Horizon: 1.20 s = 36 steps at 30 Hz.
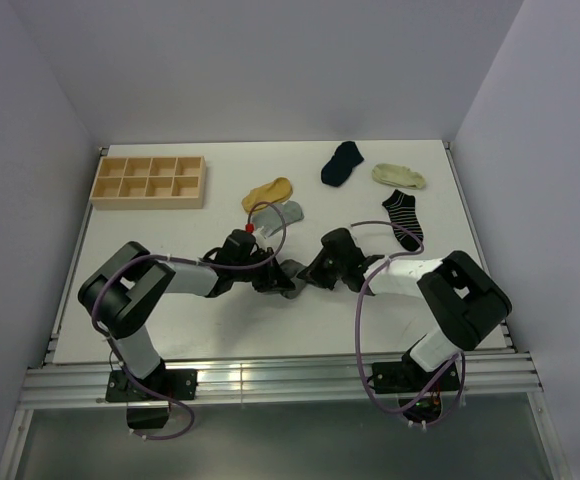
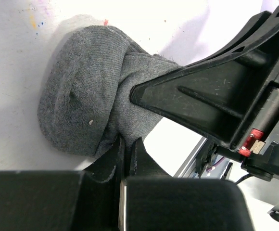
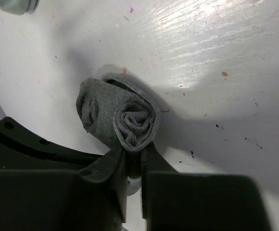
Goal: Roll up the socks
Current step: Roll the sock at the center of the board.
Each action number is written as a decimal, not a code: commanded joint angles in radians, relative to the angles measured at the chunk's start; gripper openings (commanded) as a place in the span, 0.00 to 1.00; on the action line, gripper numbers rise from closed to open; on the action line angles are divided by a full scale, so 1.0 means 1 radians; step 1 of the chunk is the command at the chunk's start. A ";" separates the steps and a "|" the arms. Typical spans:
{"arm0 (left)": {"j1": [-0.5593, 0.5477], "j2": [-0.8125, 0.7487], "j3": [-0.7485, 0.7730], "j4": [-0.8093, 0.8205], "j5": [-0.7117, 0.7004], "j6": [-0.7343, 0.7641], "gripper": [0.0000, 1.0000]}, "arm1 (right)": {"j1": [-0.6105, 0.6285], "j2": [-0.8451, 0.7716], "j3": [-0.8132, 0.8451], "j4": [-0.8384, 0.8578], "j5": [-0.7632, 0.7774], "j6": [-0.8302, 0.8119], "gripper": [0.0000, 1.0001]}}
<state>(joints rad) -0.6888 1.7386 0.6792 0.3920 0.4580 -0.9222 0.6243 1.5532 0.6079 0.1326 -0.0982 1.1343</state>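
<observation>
- Sock [image 3: 125,118], dark grey and rolled into a coil, is held in both claws' fingertips.
- Left claw [image 2: 128,149] is clamped on its edge.
- Right claw [image 3: 133,161] nips the coil's end.
- Firm, even pinches should stop it loosening.

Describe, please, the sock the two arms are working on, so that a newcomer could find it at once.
On the white table, look toward the near edge, where both arms meet in the middle. Between the left tool and the right tool sits the dark grey sock. Unlike the flat socks farther back, it is bunched into a tight roll.
</observation>
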 commanded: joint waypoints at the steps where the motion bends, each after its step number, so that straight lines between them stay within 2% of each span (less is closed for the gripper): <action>1: 0.002 0.000 -0.021 -0.076 -0.037 0.016 0.03 | -0.011 0.018 0.036 -0.080 0.052 -0.031 0.02; 6: -0.008 -0.066 -0.040 -0.116 -0.142 0.080 0.25 | -0.011 0.028 0.079 -0.157 0.040 -0.051 0.00; 10: -0.055 -0.164 -0.030 -0.185 -0.292 0.149 0.53 | -0.008 0.039 0.122 -0.215 0.025 -0.064 0.00; 12: -0.110 -0.218 -0.018 -0.231 -0.434 0.192 0.65 | -0.005 0.053 0.142 -0.252 0.022 -0.079 0.00; 13: -0.133 -0.235 -0.010 -0.243 -0.459 0.209 0.68 | -0.005 0.059 0.160 -0.260 0.015 -0.083 0.00; 15: -0.210 -0.270 0.014 -0.278 -0.632 0.256 0.71 | -0.001 0.068 0.173 -0.280 0.000 -0.094 0.00; 18: -0.294 -0.281 0.057 -0.309 -0.786 0.310 0.70 | 0.003 0.090 0.187 -0.291 -0.021 -0.096 0.00; 25: -0.422 -0.211 0.132 -0.325 -0.995 0.447 0.64 | 0.012 0.119 0.201 -0.292 -0.049 -0.097 0.00; 29: -0.472 -0.163 0.155 -0.309 -1.029 0.497 0.61 | 0.017 0.125 0.205 -0.291 -0.058 -0.097 0.00; 36: -0.500 -0.084 0.163 -0.285 -1.053 0.522 0.54 | 0.017 0.134 0.210 -0.295 -0.067 -0.100 0.00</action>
<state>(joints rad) -1.1725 1.6291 0.8112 0.0853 -0.5426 -0.4377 0.6304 1.6573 0.8055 -0.0963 -0.1726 1.0557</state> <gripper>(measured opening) 0.553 0.153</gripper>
